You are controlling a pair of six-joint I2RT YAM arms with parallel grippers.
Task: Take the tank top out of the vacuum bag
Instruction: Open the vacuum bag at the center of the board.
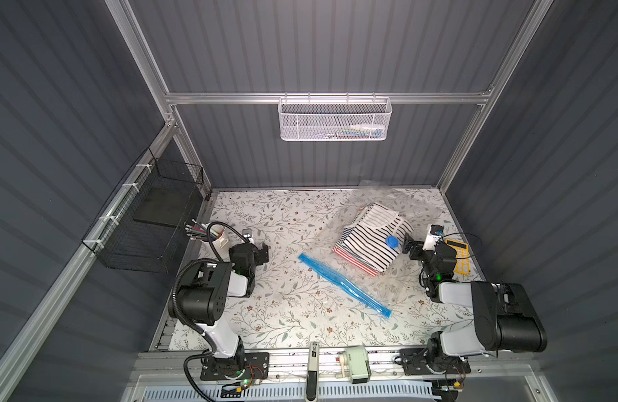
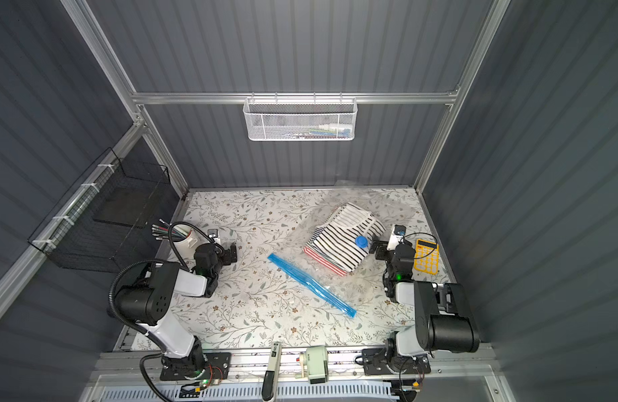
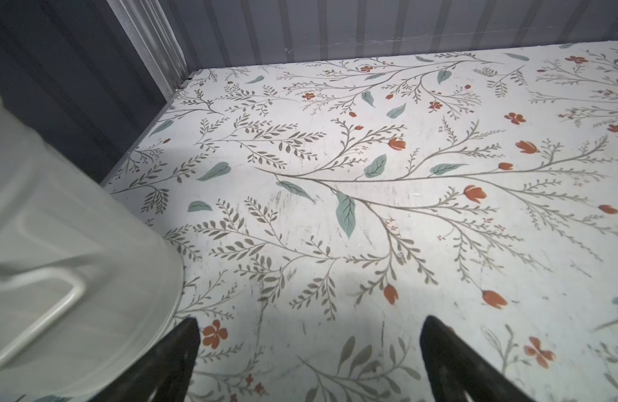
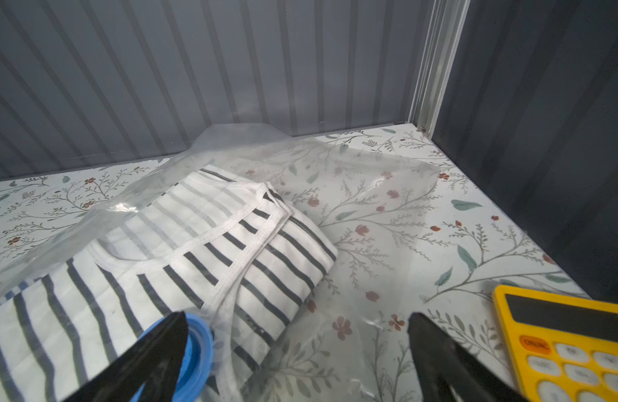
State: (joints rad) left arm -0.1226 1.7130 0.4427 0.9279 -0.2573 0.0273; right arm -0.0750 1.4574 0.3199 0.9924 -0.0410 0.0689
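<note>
Beside the valve cap (image 4: 201, 344) your right gripper (image 4: 297, 315) stands wide open and empty; your left gripper (image 3: 310, 319), likewise, by the mug (image 3: 57, 243). The tank top (image 4: 196, 243) lies inside the vacuum bag (image 4: 370, 195).

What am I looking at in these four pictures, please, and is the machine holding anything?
This is a tabletop robot with two arms, the left arm and the right arm, each ending in a pair of jaws. Two pictures look down from overhead, nearly alike; the other two come from cameras on each wrist. On the flowered table lies a clear plastic bag with a blue zip strip and a blue cap; a folded striped tank top is inside. A yellow calculator sits by the right arm, a mug of pens by the left. Both sets of jaws stand open and hold nothing.
</note>
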